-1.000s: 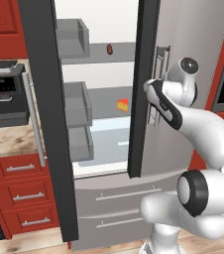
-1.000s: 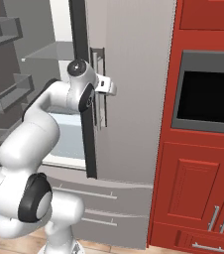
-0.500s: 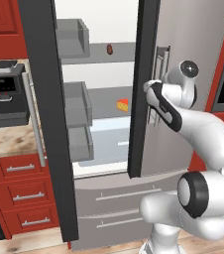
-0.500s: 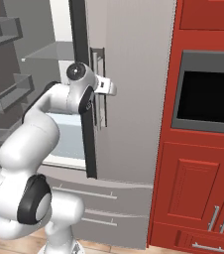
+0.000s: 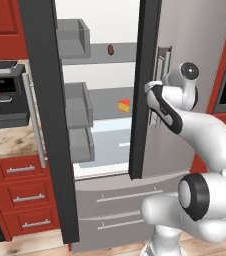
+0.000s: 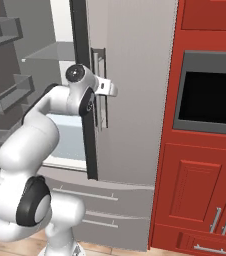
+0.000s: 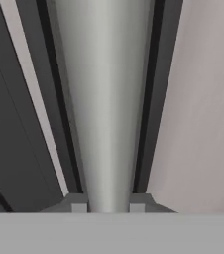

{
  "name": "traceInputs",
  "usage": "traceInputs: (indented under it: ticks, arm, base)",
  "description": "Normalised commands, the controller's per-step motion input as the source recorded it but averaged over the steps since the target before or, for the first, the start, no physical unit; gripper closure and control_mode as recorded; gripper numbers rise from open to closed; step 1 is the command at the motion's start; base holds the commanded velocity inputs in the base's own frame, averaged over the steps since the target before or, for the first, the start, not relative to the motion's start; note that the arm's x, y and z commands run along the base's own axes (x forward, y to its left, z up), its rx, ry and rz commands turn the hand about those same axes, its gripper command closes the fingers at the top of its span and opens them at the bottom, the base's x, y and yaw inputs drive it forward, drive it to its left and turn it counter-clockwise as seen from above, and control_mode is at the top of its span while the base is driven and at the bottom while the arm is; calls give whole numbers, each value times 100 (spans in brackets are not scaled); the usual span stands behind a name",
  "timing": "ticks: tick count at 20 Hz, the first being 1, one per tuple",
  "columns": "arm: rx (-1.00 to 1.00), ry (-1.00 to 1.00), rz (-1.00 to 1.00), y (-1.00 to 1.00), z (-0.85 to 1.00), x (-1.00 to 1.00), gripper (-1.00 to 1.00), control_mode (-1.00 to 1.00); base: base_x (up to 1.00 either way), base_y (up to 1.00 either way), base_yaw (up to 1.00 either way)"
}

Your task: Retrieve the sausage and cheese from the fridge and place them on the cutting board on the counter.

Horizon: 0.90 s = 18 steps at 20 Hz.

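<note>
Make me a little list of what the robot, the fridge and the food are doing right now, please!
robot: gripper has its jaws shut on the door handle of the fridge
left door: swung wide open
right door: still closed
sausage: on an upper shelf inside
cheese: on a lower shelf inside
coffee machine: on the counter, left of the fridge

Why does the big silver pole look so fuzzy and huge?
Hand view: the fridge door handle sits right against the camera, between the claw tips, so it looms soft and blurry. Left base view: the cheese looks small but clearer.
</note>
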Motion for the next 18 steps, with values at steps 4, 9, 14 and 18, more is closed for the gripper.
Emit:
traceInputs:
  ticks: [4, 9, 14, 18]
  arm:
    - [15, 21, -1, -5, 0, 12, 100, -100]
    - [12, 5, 0, -4, -1, -18, 100, -100]
    - [5, -12, 4, -23, 0, -56, 100, -100]
    - [0, -24, 0, -24, 1, -66, 100, -100]
  base:
    - [0, 0, 0]
    - [0, 0, 0]
    - [0, 0, 0]
    - [0, 0, 0]
